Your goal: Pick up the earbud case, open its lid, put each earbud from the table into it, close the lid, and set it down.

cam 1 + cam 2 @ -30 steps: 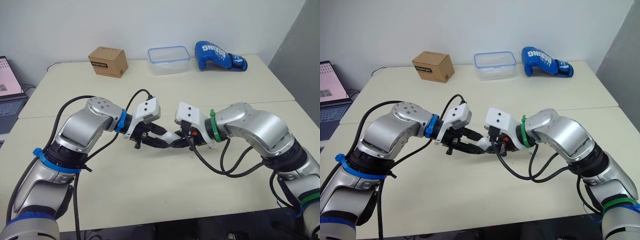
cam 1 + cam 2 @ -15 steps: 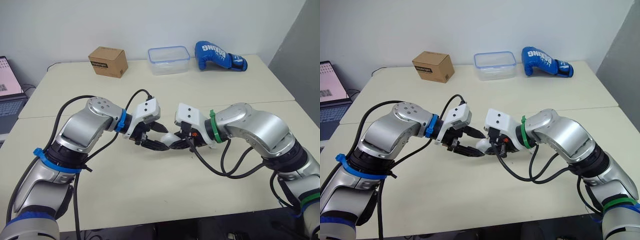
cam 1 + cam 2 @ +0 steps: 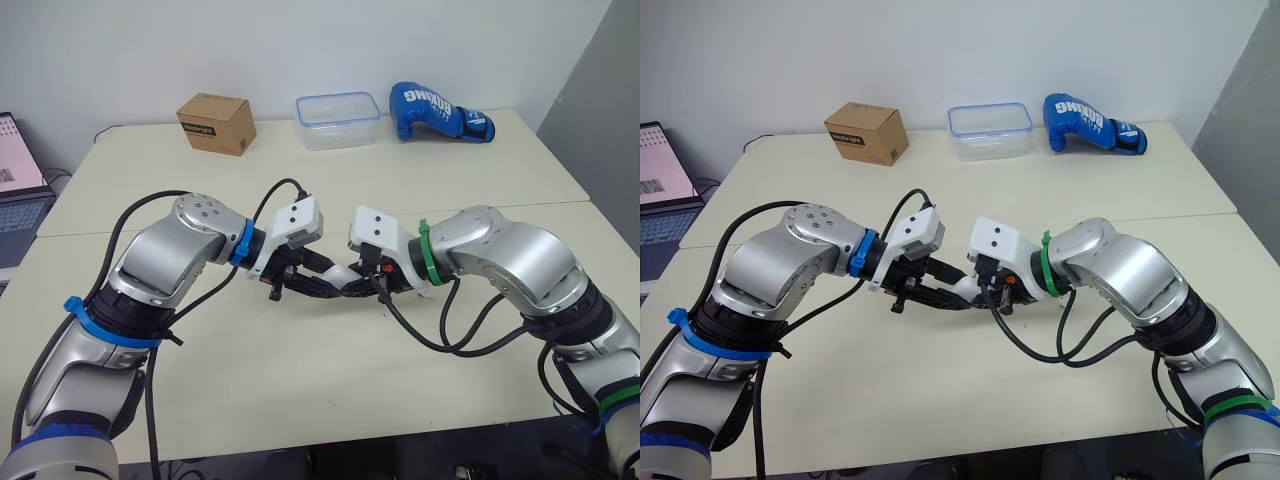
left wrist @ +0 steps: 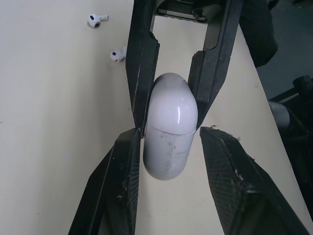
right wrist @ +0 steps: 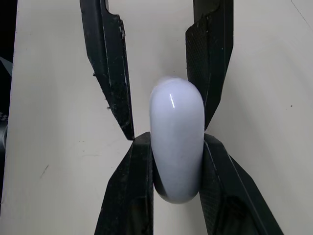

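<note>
The earbud case (image 4: 168,147) is off the tabletop (image 3: 300,380), held in the air between the two wrists in front of the robot's chest, so the pick-up looks done. Its lid is not open yet: the seam round the case shows as a thin closed line in the left wrist view. The long axis of the case lies roughly level and runs across the robot from one arm to the other, with one rounded end toward each wrist; I cannot tell which end is the lid. The right tool (image 5: 176,139) is clamped on the case, both black fingers pressed against its sides. The left tool (image 4: 173,134) comes from the opposite end with its fingers apart around the other half: one finger touches the case, the other stands just beside it with a small gap. I judge this to be the start of the lid-opening step. Opening, loading, closing and setting down are all left to do. Both earbuds lie loose on the tabletop, one earbud (image 4: 94,19) near the other earbud (image 4: 116,54) but apart from it. Along the far edge of the tabletop stand a cardboard box (image 3: 215,123), a clear plastic container (image 3: 337,120) and a blue boxing glove (image 3: 438,112)
</note>
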Controlling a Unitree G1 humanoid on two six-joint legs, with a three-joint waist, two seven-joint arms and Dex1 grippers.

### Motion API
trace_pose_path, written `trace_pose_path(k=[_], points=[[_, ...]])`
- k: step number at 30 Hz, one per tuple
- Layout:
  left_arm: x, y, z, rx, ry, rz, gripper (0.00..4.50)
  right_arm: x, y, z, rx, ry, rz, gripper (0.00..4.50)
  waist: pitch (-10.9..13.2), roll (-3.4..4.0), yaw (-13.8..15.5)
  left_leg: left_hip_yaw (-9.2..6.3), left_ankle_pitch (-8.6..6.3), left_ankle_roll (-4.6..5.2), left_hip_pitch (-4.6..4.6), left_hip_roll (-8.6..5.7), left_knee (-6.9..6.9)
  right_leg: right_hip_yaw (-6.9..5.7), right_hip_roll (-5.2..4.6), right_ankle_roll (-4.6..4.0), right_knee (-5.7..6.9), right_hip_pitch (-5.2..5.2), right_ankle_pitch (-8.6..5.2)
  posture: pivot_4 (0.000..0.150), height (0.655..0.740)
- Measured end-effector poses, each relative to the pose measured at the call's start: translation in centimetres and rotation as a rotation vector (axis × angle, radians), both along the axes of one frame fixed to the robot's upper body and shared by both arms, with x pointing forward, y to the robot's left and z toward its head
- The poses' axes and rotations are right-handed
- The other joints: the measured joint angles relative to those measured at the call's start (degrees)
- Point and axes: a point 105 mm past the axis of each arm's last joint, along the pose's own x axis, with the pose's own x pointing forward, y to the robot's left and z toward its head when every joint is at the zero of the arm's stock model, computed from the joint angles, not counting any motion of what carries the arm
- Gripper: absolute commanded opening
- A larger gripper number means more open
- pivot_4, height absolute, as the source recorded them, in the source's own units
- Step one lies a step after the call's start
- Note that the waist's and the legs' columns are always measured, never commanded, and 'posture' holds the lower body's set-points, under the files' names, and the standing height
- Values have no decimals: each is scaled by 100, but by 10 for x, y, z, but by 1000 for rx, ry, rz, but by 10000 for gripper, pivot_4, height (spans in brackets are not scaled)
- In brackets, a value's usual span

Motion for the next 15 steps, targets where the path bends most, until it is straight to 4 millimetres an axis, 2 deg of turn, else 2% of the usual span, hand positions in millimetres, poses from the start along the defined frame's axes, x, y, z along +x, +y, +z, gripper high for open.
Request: trace_pose_path(k=[5, 15], points=[[0, 1, 0, 2, 7, 7, 8136, -1, -1, -2, -5, 17, 2, 8143, 0, 0, -1, 1, 0, 0, 0, 0, 0, 0, 0, 0, 1, -1, 0, 1500, 7307], [0, 0, -1, 9, 2, 1, 8022, -2, -1, -2, -8, 27, 3, 8143, 0, 0, -1, 1, 0, 0, 0, 0, 0, 0, 0, 0, 0, 0, 0, 1500, 7307]])
